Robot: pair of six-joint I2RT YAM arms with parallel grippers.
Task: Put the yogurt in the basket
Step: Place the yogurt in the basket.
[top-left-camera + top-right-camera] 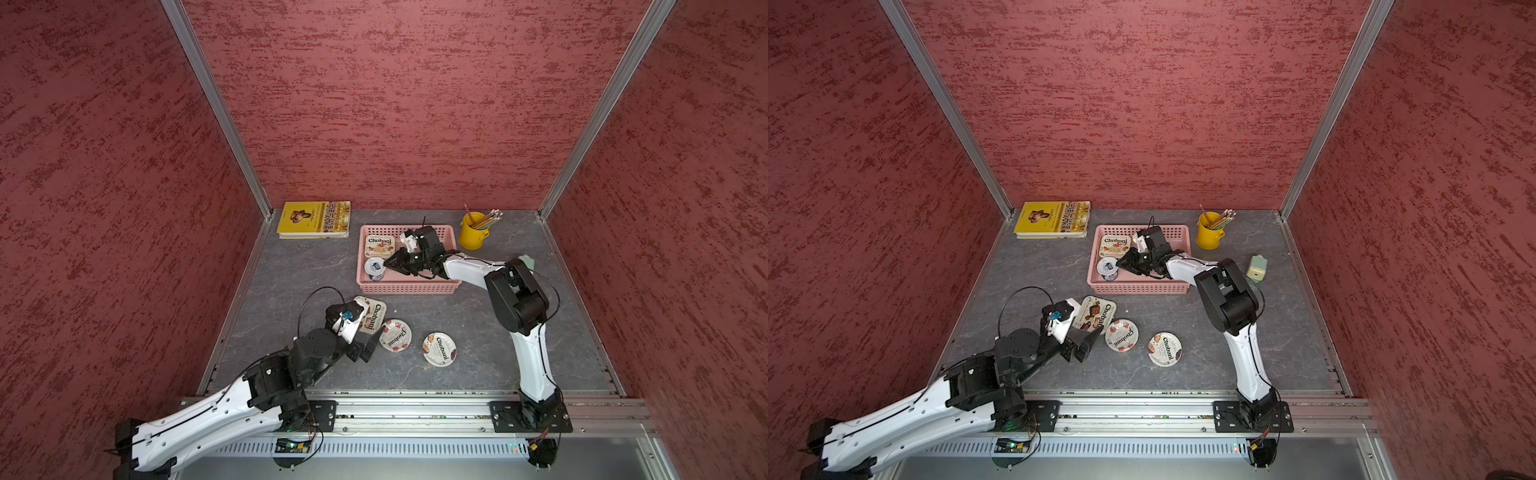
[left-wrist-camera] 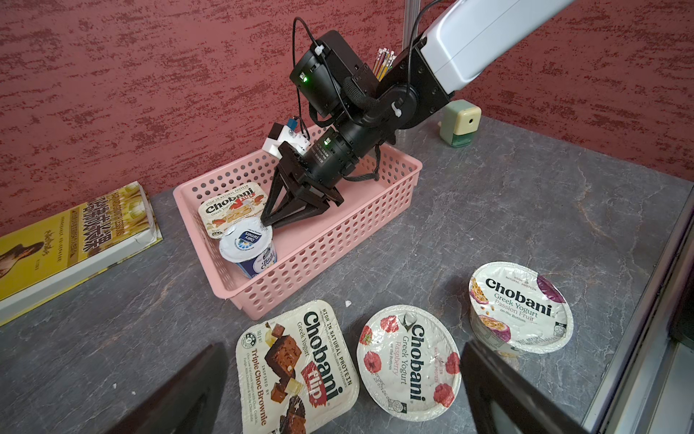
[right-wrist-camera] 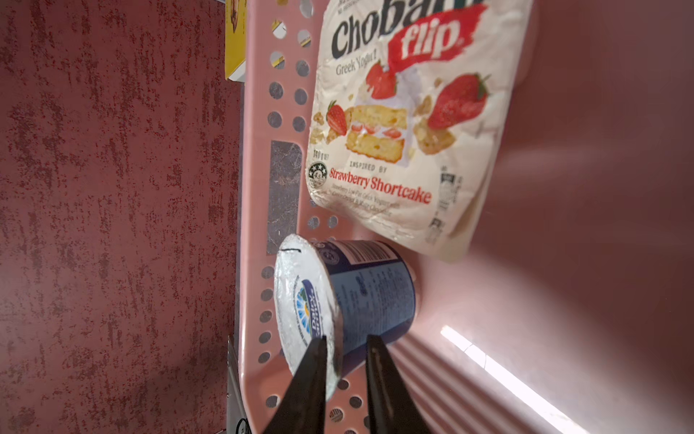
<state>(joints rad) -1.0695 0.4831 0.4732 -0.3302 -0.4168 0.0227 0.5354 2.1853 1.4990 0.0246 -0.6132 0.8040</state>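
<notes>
The right end effector (image 3: 345,340) sits inside the basket (image 1: 407,286), its fingers slightly parted astride the lid rim of the small white-lidded yogurt (image 1: 375,268), beside the strawberry cup (image 1: 379,246); the left end effector (image 2: 341,345) hangs wide open and empty near the brownie cup (image 2: 296,368) and raspberry cup (image 2: 409,360) on the table (image 1: 457,332)

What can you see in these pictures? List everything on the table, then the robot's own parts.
book: one, yellow, far corner of the table
basket: one, pink, far middle
strawberry cup: one, white, in the basket
small cup: one, blue-white, in the basket beside it
brownie cup: one, white-brown, on the table
raspberry cup: one, white, beside the brownie cup
passion fruit cup: one, white, standing apart on the table
bucket: one, yellow, holding pencils
sharpener: one, pale green, behind the right arm
left claw: black, open above the brownie and raspberry cups
right claw: black, in the basket, slightly parted at the small cup's rim
</notes>
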